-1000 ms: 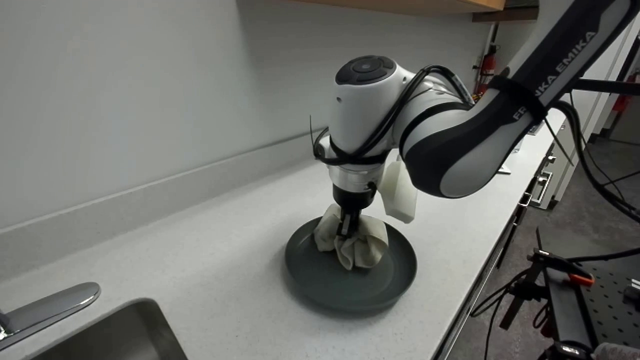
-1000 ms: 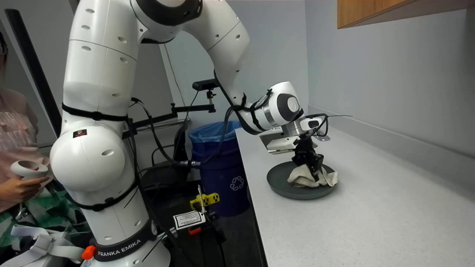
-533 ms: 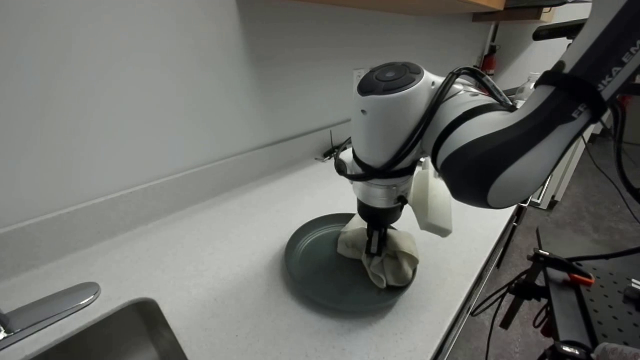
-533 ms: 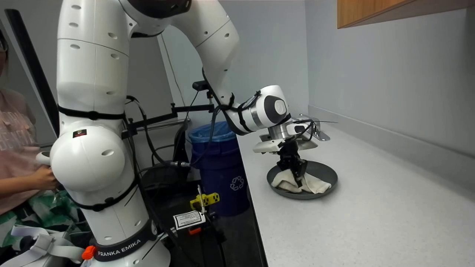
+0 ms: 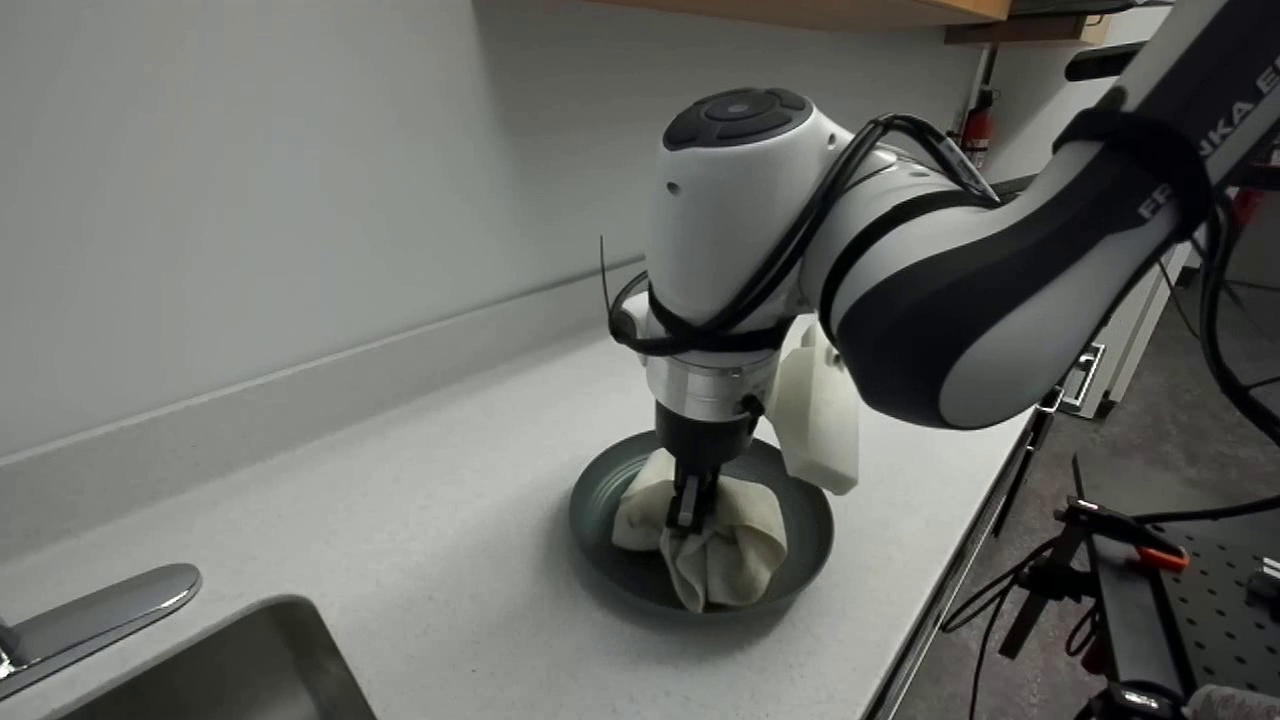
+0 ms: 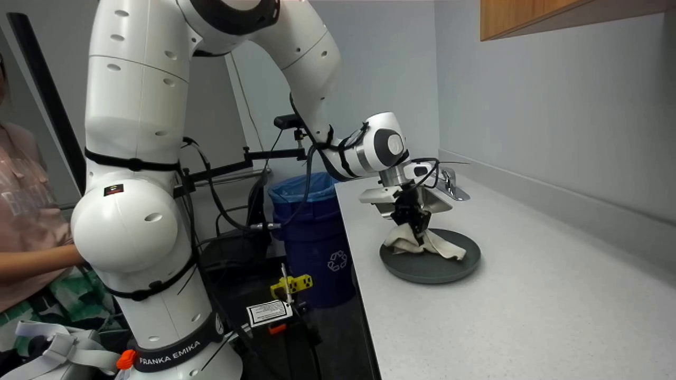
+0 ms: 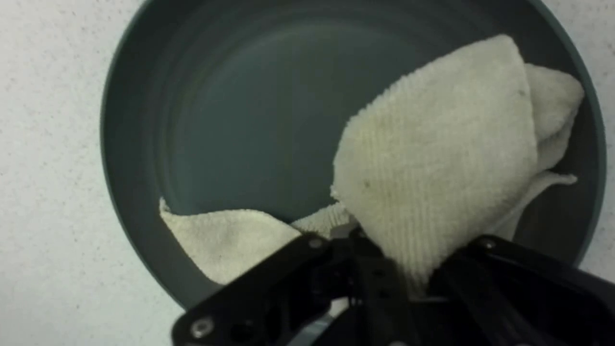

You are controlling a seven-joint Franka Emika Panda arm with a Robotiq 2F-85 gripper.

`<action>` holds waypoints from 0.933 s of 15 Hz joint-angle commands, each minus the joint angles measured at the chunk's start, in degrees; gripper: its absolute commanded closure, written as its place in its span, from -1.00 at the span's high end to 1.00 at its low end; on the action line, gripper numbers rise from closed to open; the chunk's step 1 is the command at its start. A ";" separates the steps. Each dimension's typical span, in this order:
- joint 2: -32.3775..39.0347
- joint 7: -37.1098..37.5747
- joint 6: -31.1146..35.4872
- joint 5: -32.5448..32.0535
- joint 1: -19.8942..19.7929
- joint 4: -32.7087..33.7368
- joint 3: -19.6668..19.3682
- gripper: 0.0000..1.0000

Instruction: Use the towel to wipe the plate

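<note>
The towel [image 5: 740, 540], a wrinkled cream-white cloth, is bunched in my gripper [image 5: 688, 520], which points down over the plate [image 5: 805, 540]. Both fingers are shut on its middle, and its loose folds spread out to either side. In an exterior view, the towel [image 6: 444, 247] lies over the far half of the dark grey-green plate [image 6: 433, 269], with the gripper [image 6: 420, 240] above it. The wrist view has a large fold of towel [image 7: 442, 139] over one side of the plate [image 7: 250, 120] and a smaller corner across from it. The fingertips are hidden by cloth there.
A sink [image 5: 230, 670] and its faucet [image 5: 110, 615] are along the same white counter [image 5: 430, 560]. The wall [image 5: 300, 200] rises behind, with a wooden cabinet [image 6: 549, 16] overhead. Beyond the counter's front edge stands a blue bin [image 6: 317, 237].
The gripper has carried the towel across the plate toward the counter's front edge, then back toward the middle and the plate's sink side. The plate has stayed in place.
</note>
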 commanded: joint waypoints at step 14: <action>-1.32 2.14 1.94 -6.26 -0.45 -0.80 -7.87 -0.94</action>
